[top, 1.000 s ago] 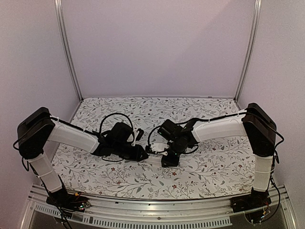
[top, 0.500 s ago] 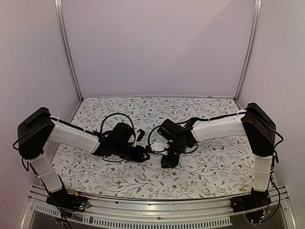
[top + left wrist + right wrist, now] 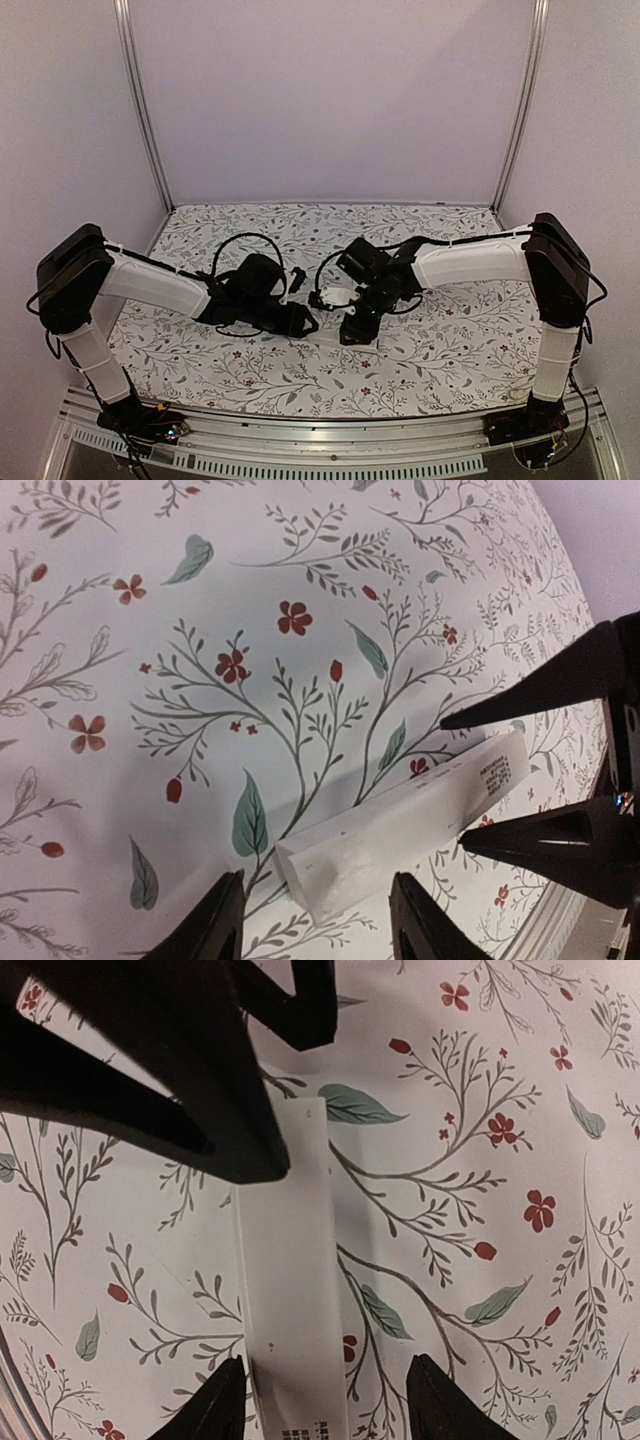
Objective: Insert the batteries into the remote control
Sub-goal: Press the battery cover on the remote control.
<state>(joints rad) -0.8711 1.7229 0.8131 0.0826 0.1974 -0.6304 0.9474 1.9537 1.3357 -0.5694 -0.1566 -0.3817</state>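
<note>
The remote control (image 3: 330, 339) lies flat on the flowered table between the two arms, a slim white bar with small print at one end. My left gripper (image 3: 318, 880) is open astride its plain end (image 3: 330, 865), both fingers clear of it. At the printed end my right gripper (image 3: 328, 1360) is also open: its left finger stands close beside the remote control (image 3: 290, 1260), its right finger well off. The left gripper's dark fingers (image 3: 180, 1070) cover the far end in the right wrist view. No batteries show in any view.
The table (image 3: 450, 350) is covered with a leaf and flower pattern and has purple walls on three sides. An aluminium rail (image 3: 330, 455) runs along its near edge, with both arm bases on it. Black cables loop over both wrists.
Both grippers have spread their jaws and let go of the remote control, which now rests on the table. The right arm has risen slightly.
</note>
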